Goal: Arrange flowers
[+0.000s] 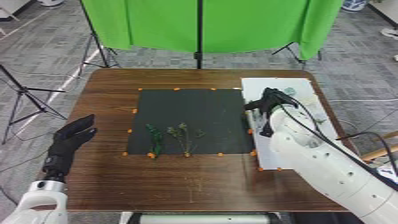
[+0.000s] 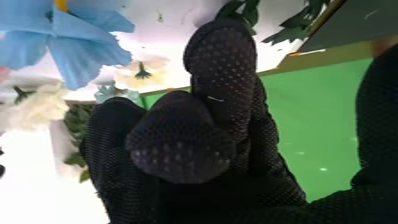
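Observation:
In the head view my left hand (image 1: pixel 69 142) is over the table's left side, fingers extended and holding nothing. My right hand (image 1: pixel 269 101) is over the white board (image 1: pixel 265 84), near the dark mat's right edge. Green leafy stems (image 1: pixel 155 139) and a sprig with small buds (image 1: pixel 185 136) lie on the mat's lower left. From the right wrist, my right hand (image 2: pixel 218 95) has its fingers loosely bent and the thumb apart, with nothing seen between them. Beyond are a blue flower (image 2: pixel 84 42), a cream flower (image 2: pixel 144 74), a white flower (image 2: pixel 37 109) and dark green leaves (image 2: pixel 298 24).
The dark mat (image 1: pixel 191 112) lies mid-table on the brown wooden table (image 1: pixel 178 185), with orange markers along its edges. My right arm crosses the white board's lower part. A green backdrop (image 1: pixel 160 25) hangs behind the table, and a tripod stands at the left.

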`<state>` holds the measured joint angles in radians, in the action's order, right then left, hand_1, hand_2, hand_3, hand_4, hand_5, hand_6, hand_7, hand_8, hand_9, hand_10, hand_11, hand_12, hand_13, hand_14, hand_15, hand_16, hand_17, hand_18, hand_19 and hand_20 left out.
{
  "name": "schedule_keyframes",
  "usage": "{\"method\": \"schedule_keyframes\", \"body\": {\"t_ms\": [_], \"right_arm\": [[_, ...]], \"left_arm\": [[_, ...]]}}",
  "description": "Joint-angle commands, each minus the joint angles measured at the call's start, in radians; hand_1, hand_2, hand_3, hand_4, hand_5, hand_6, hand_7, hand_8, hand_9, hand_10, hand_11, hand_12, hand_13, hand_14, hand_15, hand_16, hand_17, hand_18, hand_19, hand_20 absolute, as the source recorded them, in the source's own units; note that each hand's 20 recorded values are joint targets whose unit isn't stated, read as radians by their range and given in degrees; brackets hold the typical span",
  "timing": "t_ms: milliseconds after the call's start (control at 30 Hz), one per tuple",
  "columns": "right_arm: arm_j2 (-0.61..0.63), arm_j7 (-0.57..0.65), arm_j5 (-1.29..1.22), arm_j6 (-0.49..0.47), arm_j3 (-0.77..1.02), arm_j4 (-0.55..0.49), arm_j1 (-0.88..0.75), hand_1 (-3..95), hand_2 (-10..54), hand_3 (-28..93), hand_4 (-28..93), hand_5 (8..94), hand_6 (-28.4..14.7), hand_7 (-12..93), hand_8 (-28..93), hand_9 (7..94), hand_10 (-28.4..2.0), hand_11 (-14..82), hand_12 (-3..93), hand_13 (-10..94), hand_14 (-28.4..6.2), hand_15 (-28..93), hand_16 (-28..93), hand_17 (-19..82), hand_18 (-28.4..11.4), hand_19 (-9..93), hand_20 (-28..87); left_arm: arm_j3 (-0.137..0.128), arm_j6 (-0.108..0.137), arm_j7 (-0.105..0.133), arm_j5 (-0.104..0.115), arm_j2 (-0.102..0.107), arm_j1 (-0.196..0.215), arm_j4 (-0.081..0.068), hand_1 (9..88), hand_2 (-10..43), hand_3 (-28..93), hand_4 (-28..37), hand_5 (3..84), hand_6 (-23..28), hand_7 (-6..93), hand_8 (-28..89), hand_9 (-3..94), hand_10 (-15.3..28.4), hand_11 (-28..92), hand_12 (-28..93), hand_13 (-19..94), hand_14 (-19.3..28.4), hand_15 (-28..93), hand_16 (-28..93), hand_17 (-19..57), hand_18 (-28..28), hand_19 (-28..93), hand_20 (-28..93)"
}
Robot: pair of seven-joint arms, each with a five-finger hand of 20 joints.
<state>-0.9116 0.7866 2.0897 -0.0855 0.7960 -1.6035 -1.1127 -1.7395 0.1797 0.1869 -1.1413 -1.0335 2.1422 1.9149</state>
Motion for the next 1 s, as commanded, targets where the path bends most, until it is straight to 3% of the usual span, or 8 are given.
{"method": "schedule_keyframes", "body": {"t_ms": [33,267,367,433,667,1000], "right_arm": [[-0.027,-0.018,0.146,-0.075,-0.147,0.013,-0.040,25.7,-9.5,53,-13,78.6,-8.0,13,-7,90.1,-13.8,39.9,27.7,94,-2.3,60,29,72,-9.8,93,49],[-0.052,-0.005,0.167,-0.037,-0.194,0.038,-0.050,40.4,-9.5,58,-12,80.3,-6.7,18,-6,90.4,-13.0,40.7,27.5,94,-1.6,62,28,73,-8.9,93,47],[-0.057,-0.004,0.130,-0.008,-0.186,0.048,-0.057,52.2,-9.5,50,-6,81.1,-6.5,19,14,91.1,-12.4,41.3,27.5,94,-1.2,63,27,73,-8.4,93,47],[-0.056,-0.009,0.096,0.022,-0.174,0.051,-0.062,57.7,-9.5,50,-3,82.3,-5.9,21,20,91.7,-12.0,41.7,27.6,94,-0.7,64,26,74,-8.1,93,47],[-0.032,-0.042,0.057,0.149,-0.111,0.021,-0.081,57.7,-9.5,57,1,82.9,-5.5,25,23,92.3,-11.1,43.8,27.9,94,0.4,67,25,76,-8.2,93,48],[-0.017,-0.070,0.087,0.311,0.054,-0.183,-0.150,56.8,-9.5,59,2,83.2,-5.9,27,23,92.7,-10.7,45.6,27.5,94,0.6,69,24,77,-8.7,93,51]], "left_arm": [[0.003,-0.025,-0.028,-0.004,-0.013,0.006,-0.003,37.6,-3.4,64,-13.5,40.1,4.8,14.0,-7,33.0,11.6,18,10,34,16.3,20,-1,15.1,15.0,20,24],[0.003,-0.022,-0.033,-0.006,-0.011,0.005,-0.001,37.7,-3.2,64,-13.8,40.2,4.8,13.7,-7,33.1,11.6,18,10,34,16.3,20,-1,14.7,14.8,20,24],[0.003,-0.025,-0.035,-0.007,-0.013,0.004,-0.001,37.8,-3.0,64,-13.8,40.2,4.8,13.7,-7,33.1,11.6,18,10,34,16.4,20,-1,14.6,14.7,20,24],[0.003,-0.024,-0.034,-0.006,-0.015,0.005,-0.001,37.8,-3.0,64,-13.8,40.2,4.8,13.7,-7,33.1,11.6,18,11,34,16.4,20,-1,14.5,14.7,19,24],[-0.001,-0.021,-0.035,-0.003,-0.017,0.011,0.003,37.6,-2.9,64,-13.8,40.2,4.8,13.5,-7,32.9,11.6,18,11,34,16.4,20,-1,14.3,14.7,19,24],[0.001,-0.032,-0.041,-0.007,-0.014,0.006,0.001,37.4,-2.8,64,-13.8,40.1,4.8,13.3,-7,32.9,11.6,18,11,34,16.3,20,-1,14.0,14.7,19,24]]}}
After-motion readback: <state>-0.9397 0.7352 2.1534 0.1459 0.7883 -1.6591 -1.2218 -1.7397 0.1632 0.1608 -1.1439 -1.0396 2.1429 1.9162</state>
